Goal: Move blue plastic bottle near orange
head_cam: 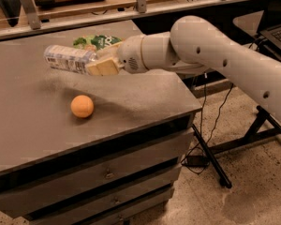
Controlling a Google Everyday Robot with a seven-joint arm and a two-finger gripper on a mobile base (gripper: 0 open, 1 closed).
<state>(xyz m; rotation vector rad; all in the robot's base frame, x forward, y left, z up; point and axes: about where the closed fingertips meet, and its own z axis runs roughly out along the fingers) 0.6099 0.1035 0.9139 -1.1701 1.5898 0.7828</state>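
The gripper [98, 63] is seen above the far half of the grey table top [33, 135], carried by a white arm [215, 50] that reaches in from the 3 o'clock side. Its tan fingers [103, 67] are clenched around the blue plastic bottle [65, 59], which is held on its side, clear of the surface, with its free end pointed toward 9 o'clock; a faint shadow is cast on the table beneath it. The orange [82, 106] is found resting on the table at about 5 o'clock from the bottle, apart from it and untouched by the gripper. A green snack bag [96, 41] is seen lying behind the gripper, at about 2 o'clock from the bottle. Drawers [107, 172] are visible below the table top, and a laptop [278, 32] is placed on a stand at the right edge.
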